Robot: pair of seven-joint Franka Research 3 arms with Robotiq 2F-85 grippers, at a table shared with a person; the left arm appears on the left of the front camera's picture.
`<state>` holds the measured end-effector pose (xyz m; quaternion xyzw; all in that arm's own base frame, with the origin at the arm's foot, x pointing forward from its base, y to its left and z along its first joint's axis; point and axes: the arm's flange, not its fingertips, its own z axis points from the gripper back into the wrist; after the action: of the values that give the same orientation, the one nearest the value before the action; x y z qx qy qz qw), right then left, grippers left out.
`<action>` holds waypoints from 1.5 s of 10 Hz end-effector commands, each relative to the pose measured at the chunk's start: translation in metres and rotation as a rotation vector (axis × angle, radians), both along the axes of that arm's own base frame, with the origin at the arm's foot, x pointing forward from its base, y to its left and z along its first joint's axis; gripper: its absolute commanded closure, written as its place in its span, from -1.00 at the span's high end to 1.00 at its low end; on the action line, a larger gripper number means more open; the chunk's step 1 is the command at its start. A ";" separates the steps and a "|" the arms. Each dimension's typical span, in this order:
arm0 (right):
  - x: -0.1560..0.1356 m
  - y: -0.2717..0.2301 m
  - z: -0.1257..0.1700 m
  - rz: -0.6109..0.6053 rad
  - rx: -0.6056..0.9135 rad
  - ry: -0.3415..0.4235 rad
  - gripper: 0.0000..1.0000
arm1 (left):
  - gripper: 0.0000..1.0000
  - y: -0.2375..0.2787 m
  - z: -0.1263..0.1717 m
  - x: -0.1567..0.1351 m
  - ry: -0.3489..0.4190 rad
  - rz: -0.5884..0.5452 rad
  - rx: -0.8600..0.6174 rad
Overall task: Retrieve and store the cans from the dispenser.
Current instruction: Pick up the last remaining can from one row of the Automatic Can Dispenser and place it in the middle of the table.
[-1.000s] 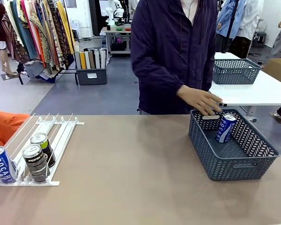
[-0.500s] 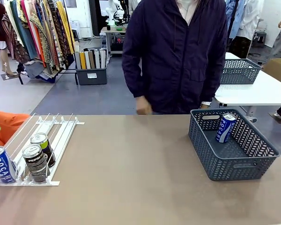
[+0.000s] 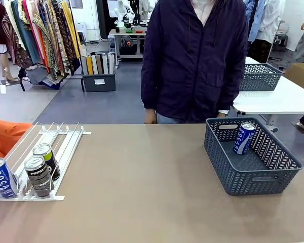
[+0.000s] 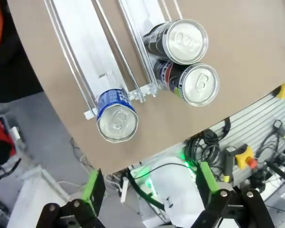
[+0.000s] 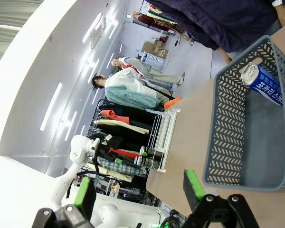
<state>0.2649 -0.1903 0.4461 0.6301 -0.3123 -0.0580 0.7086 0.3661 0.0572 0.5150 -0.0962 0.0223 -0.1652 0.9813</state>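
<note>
left gripper (image 4: 148, 183): jaws wide apart, empty | dispenser (image 4: 92, 52): end at tabletop (image 4: 237, 33) edge | blue can (image 4: 117, 122): at rail end | 2 black cans (image 4: 183, 42) (image 4: 197, 83): close together, nearer tabletop middle

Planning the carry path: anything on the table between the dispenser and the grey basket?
Nothing. In the front view, the tabletop between the dispenser and the basket is bare.

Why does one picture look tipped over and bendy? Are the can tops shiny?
Right wrist view: the camera is rolled, so the basket stands sideways, and the wide lens bends the edges. Left wrist view: sharp, and light glints off the silver tops of the cans. Front view: level and evenly lit.
</note>
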 end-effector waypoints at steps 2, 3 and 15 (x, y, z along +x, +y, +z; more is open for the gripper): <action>0.003 0.001 0.005 -0.010 0.023 -0.017 1.00 | 1.00 -0.007 -0.017 0.001 0.015 -0.017 0.030; 0.003 0.001 0.005 -0.010 0.023 -0.017 1.00 | 1.00 -0.005 -0.028 -0.003 -0.017 0.092 0.079; 0.003 0.001 0.005 -0.010 0.023 -0.017 1.00 | 1.00 -0.013 -0.107 0.008 0.031 0.395 0.148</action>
<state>0.2649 -0.1903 0.4461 0.6301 -0.3123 -0.0580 0.7086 0.3760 0.0417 0.4066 -0.0446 0.0295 0.0217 0.9983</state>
